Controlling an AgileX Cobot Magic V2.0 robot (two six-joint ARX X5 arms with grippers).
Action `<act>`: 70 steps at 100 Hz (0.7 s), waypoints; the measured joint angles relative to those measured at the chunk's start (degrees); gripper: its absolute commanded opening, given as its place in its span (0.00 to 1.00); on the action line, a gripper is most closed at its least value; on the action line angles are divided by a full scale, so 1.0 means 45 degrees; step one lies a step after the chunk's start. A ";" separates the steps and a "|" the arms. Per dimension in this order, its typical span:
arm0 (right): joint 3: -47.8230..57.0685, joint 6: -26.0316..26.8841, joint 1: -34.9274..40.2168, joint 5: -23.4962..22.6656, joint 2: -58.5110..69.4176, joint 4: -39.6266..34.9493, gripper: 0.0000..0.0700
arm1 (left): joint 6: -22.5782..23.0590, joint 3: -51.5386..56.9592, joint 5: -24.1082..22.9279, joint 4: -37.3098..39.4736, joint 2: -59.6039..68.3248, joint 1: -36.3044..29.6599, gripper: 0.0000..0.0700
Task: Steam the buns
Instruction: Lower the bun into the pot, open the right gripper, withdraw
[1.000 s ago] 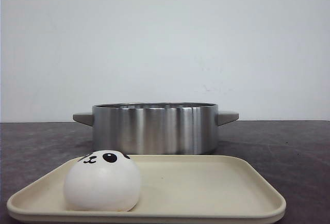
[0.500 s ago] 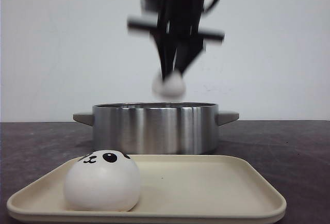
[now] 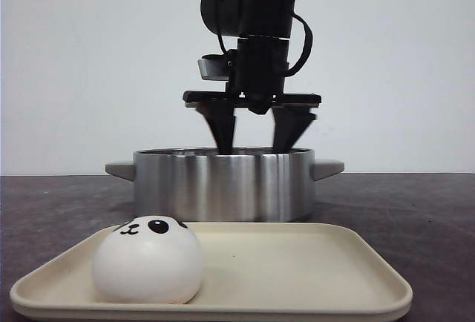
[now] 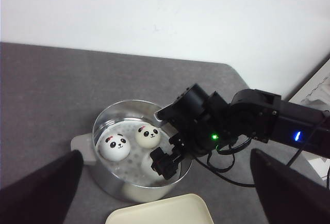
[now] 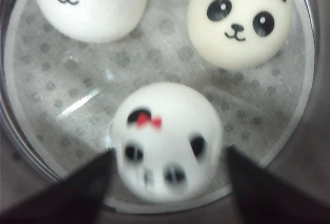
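One white panda bun [image 3: 147, 260] sits at the left of the cream tray [image 3: 334, 303]. The steel pot [image 3: 223, 185] stands behind it. In the right wrist view three buns lie on the pot's dotted liner: two sharp ones [image 5: 90, 4] [image 5: 240, 20] and a blurred one with a red bow [image 5: 165, 141]. My right gripper [image 3: 254, 140] is open, its tips dipping inside the pot rim. Its fingers [image 5: 67, 193] stand apart on either side of the blurred bun. My left gripper [image 4: 165, 190] is open and empty, high above the pot [image 4: 103, 123].
The pot has grey side handles [image 3: 119, 168]. A corner of the tray [image 4: 160, 213] shows near the pot in the left wrist view. The right arm [image 4: 247, 121] and its cables reach over the pot from the right. The dark table ends at a white wall.
The right arm came down into view carrying a bun, lowered to the pot and opened. The bun now lies inside the pot. The bun on the tray has not moved.
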 measured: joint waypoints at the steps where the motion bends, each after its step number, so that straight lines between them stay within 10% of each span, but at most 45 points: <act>1: 0.0000 0.0000 0.0000 0.0029 0.0000 0.0000 0.87 | 0.0000 0.0000 0.0000 -0.0010 0.0024 0.0000 0.90; 26: 0.0675 -0.0097 0.0000 0.0602 -0.0257 -0.0661 0.83 | 0.0010 0.0000 0.0019 -0.0967 0.0797 0.0000 0.90; 50: 0.2526 -0.0359 0.0442 0.0627 -0.3075 -0.0874 0.00 | 0.0039 -0.0835 0.1030 -0.1491 0.1841 -0.0107 0.90; 70: 0.2715 -0.0646 0.1404 0.1166 -0.6373 0.0034 0.00 | 0.0039 -0.2244 0.1569 -0.1462 0.2501 -0.0763 0.90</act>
